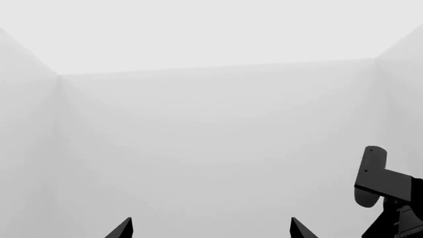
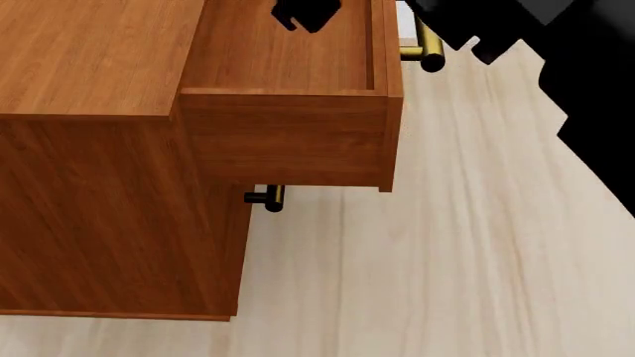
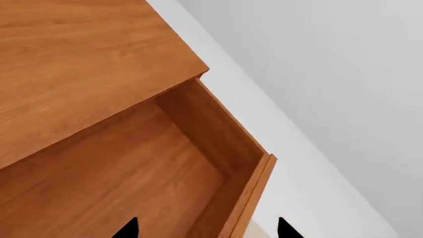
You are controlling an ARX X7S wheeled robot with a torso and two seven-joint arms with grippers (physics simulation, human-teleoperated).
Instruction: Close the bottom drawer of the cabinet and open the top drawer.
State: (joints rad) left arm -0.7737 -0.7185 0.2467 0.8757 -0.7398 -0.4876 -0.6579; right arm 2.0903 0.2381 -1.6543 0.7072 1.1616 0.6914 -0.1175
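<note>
Reddish-brown wood fills the head view: the cabinet (image 2: 89, 171) at nine o'clock, its top drawer (image 2: 288, 67) pulled out toward three o'clock, so the opening looks done. Below, the bottom drawer is not separately visible, only one lower handle (image 2: 266, 198), while the right pincer (image 3: 201, 229) hangs spread over the open box and the left pincer (image 1: 211, 229) spreads toward blank wall.

Floor (image 2: 447, 245) was pale wood plank, grain running away from the robot. Cabinet (image 2: 109, 208) stood directly on it at head view's left, base edge flush with the planks. Its top drawer (image 2: 288, 134) hung pulled out over the floor, not touching it. In the right wrist view, floor met a white wall (image 3: 330, 74) behind the cabinet.
</note>
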